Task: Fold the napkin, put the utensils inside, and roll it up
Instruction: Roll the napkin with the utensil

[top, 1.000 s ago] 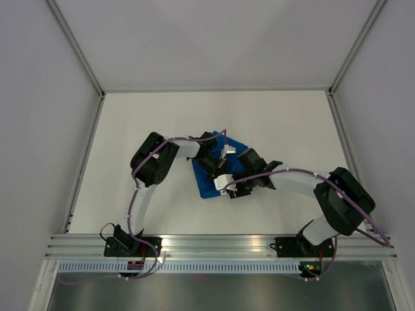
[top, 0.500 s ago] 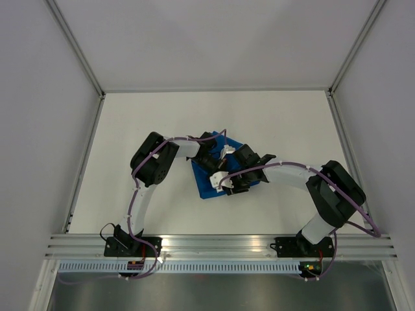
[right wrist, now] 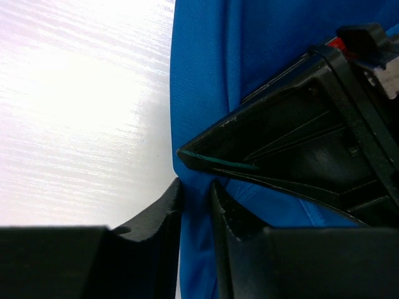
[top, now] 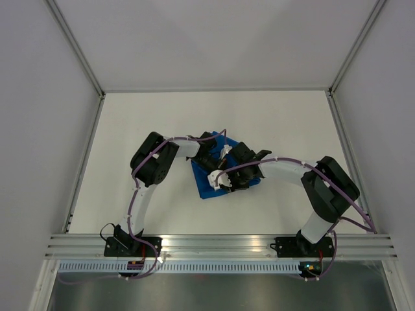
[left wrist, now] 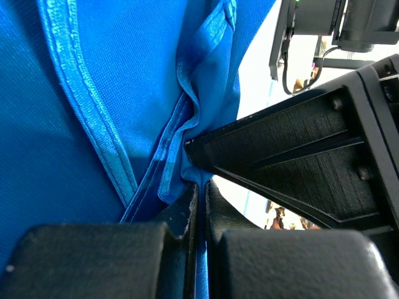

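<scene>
The bright blue napkin (top: 206,186) lies bunched on the white table under both grippers. My left gripper (top: 218,168) is shut on a fold of the napkin; in the left wrist view (left wrist: 199,190) the cloth (left wrist: 106,81) is pinched between its fingers. My right gripper (top: 225,182) is right beside it, its jaws closing on a hemmed edge of the napkin (right wrist: 206,62), as the right wrist view (right wrist: 196,190) shows. Each wrist view shows the other gripper's black finger touching the cloth close by. The knife is hidden.
The white table (top: 130,129) spreads around the napkin, with grey walls on three sides and a metal rail (top: 220,243) at the near edge. Bare table (right wrist: 81,93) lies to the left of the cloth in the right wrist view.
My right arm has shifted a little and its gripper has narrowed its jaws on the napkin, close to my left gripper. My left arm has hardly moved.
</scene>
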You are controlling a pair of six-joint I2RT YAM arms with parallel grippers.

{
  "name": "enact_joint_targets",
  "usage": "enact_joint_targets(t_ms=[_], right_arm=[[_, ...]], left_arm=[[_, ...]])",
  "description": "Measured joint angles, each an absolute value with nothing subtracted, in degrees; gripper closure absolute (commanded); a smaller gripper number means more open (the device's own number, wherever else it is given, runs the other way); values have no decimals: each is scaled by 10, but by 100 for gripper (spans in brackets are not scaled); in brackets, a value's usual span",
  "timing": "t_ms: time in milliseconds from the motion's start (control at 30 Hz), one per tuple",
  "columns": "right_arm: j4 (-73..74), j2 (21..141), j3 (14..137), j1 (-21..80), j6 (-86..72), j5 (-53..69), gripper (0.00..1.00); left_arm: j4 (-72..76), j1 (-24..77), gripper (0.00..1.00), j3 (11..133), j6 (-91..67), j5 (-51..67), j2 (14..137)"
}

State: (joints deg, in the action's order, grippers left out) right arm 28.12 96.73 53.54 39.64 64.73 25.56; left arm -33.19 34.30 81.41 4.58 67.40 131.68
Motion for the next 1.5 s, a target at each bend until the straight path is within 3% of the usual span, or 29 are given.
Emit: enact_joint_targets(t_ms=[167,267,467,867,1167,1500], right_arm=[[293,978,547,396,642,256,81],[307,985,557,396,641,257,85],[352,1014,593,390,643,272,86],[429,1066,654,361,655,326,86],[528,1126,710,337,658,399,86],[700,1210,748,312,643,458,86]], left_arm=[[-334,341,86,816,46,671,1317],[-327,339,75,811,44,670,1313],[-277,324,66,767,18,643,1265],[-68,261,71,615,-116,479,1113],[140,243,71,407,-202,253,832],[281,448,68,232,-127,-25,612]])
